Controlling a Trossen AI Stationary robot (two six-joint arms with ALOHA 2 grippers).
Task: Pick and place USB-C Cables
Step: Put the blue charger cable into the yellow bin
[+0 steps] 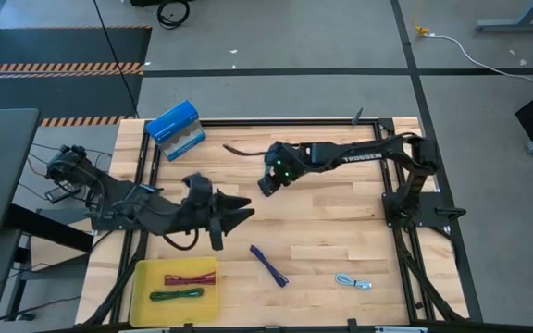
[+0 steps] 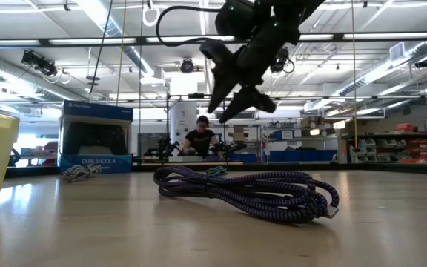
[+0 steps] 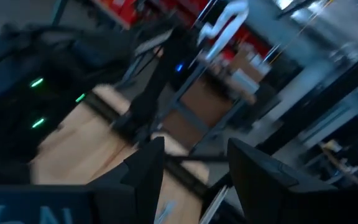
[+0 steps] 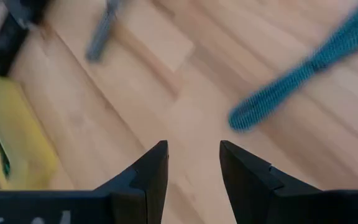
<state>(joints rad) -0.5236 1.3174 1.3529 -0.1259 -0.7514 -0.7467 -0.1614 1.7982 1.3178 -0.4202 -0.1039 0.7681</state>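
**Two cables trayed, four loose, both jaws empty**

Right gripper [image 1: 265, 188] up off the table [image 1: 340, 217] near centre, jaws parted and holding nothing, per right wrist view. Left gripper [image 1: 241, 216] high at left-centre, pointing toward table middle, jaws spread, also empty. Left wrist view blurred, little to read.

Loose cables: purple cable [image 1: 269, 265] lying front-centre; pale blue cable [image 1: 353, 282] front-right, well apart from the purple one; teal cable [image 4: 303, 68] on bare wood near right gripper, seen in right wrist and low views; grey cable in front of blue box. Dark cord at table back beside right arm — colour and type unclear.

Step in hand, as a judgement: right gripper lining up on teal cable. Best done by centring parted jaws across the bundle's thick middle, not a loose end, descending straight, closing fully before lifting; otherwise likely to snag one strand and trail the rest.

Containers: yellow tray [image 1: 141, 294] at front-left holding magenta cable [image 1: 190, 277] and dark green cable [image 1: 176, 295], side by side, apart, room left. Blue box [image 1: 176, 129] at back-left, closed, not part of task.
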